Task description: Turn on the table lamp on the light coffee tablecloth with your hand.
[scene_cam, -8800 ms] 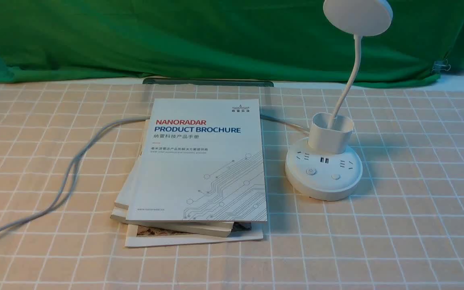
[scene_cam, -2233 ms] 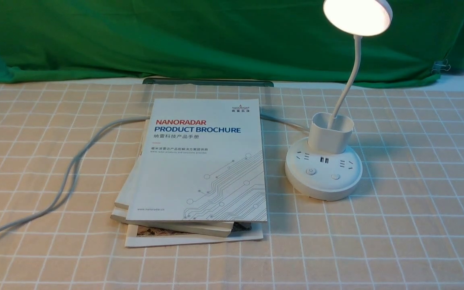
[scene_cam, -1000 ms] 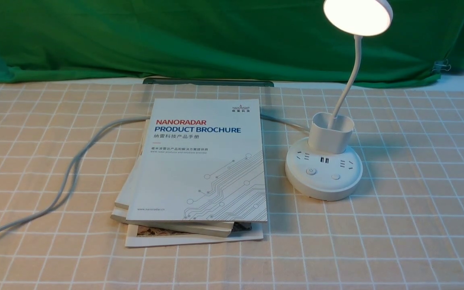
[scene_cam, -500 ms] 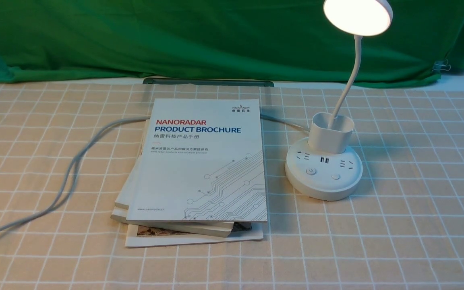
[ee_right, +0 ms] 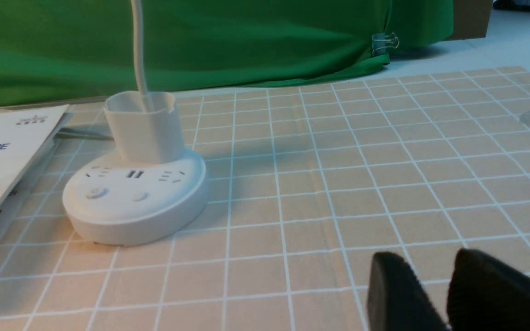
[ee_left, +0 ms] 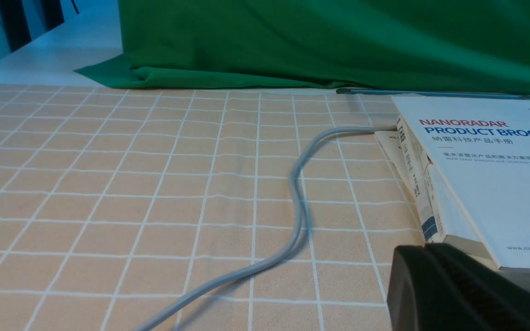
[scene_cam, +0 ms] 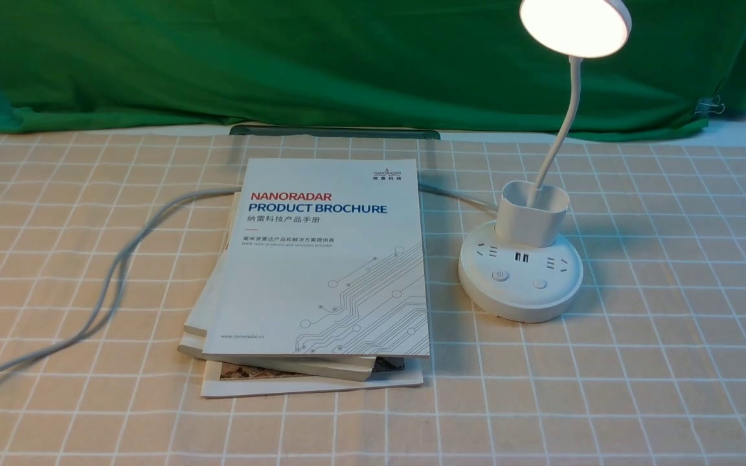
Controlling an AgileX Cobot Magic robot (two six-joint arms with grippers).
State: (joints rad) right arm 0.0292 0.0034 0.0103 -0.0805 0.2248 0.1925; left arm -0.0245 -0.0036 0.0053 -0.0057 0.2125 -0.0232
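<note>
The table lamp (scene_cam: 520, 272) is standing on the light coffee tablecloth (scene_cam: 638, 362), right of centre, and its disc head (scene_cam: 574, 26) is glowing; the top of the head is running off the upper edge of the front view. The thin neck (scene_cam: 561, 123) is rising out of the cup-like holder (scene_cam: 531, 212); what lies inside the holder beyond the neck I cannot make out. Two buttons (scene_cam: 500, 276) are sitting on the round base (ee_right: 136, 202). A grey cable (scene_cam: 114, 272) is trailing from behind a stack of brochures (scene_cam: 321, 259) just beside the lamp. A green cloth (scene_cam: 321, 65) is hanging behind. My right gripper (ee_right: 449, 294) is holding still well above the cloth, well away from the base, its two fingertips (ee_right: 394, 294) showing a narrow gap and holding nothing. My left gripper (ee_left: 449, 289) is showing dark beside the brochures; it is shut and holding nothing.
</note>
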